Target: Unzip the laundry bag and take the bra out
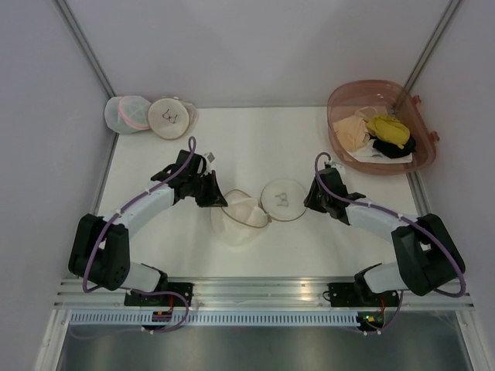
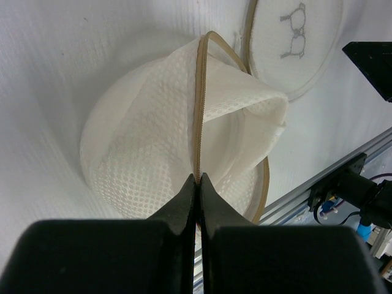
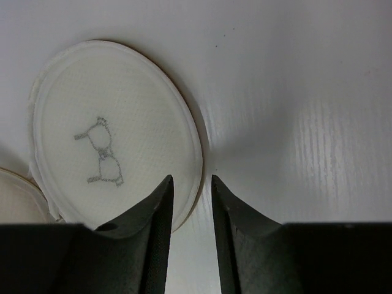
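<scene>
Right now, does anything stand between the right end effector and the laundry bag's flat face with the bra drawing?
Nothing visible does. The open right end effector is at the rim of the laundry bag, which shows in the gap between its fingers. Only bare table lies beside it.

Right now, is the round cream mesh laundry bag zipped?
Open: the laundry bag has its tan zipper rim parted, one half pinched in left fingers.

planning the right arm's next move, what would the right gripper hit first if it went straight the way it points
Probably the rim of the laundry bag: the open right gripper points at the printed disc's edge, bare table beyond. Depth is unclear, so it might skim over it.
</scene>
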Available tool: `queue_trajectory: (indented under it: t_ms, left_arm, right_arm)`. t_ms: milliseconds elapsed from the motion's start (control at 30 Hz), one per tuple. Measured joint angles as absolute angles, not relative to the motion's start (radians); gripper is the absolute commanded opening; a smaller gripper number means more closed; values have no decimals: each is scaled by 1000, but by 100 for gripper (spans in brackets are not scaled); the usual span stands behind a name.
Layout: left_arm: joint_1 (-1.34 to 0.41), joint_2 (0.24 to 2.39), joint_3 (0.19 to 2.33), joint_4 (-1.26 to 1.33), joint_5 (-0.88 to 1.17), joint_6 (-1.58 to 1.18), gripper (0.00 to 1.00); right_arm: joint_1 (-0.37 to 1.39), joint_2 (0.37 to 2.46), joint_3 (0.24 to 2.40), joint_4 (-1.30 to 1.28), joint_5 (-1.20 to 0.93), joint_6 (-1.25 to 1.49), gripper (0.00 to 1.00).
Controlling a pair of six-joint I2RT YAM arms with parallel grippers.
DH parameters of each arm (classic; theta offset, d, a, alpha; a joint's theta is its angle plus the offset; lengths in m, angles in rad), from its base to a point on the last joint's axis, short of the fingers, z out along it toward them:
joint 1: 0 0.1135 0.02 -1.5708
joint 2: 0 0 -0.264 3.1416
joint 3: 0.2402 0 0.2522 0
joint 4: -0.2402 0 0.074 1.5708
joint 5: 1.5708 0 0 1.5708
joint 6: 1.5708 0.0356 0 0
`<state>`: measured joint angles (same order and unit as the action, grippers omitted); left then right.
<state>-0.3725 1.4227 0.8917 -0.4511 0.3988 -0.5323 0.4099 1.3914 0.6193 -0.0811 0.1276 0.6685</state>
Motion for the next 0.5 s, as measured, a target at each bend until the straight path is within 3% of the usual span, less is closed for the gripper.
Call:
queue_trajectory:
  t_ms: [333,400,467,500]
  left_arm:
    - [-373,1425,897,-421,403,-533,2]
    - [-373,1425,902,-414,403,-533,2]
    - [-373,1426,905,-407,406,-533,2]
    - [-373,1427,905,-404,411,-533,2]
  right_arm:
    - [411,1481,620,0,108,674,34]
    - [413,1487,620,12,113,672,21]
    - [414,1497,620,22,117,673,1]
    - [415,1502,620,30,119,671,0]
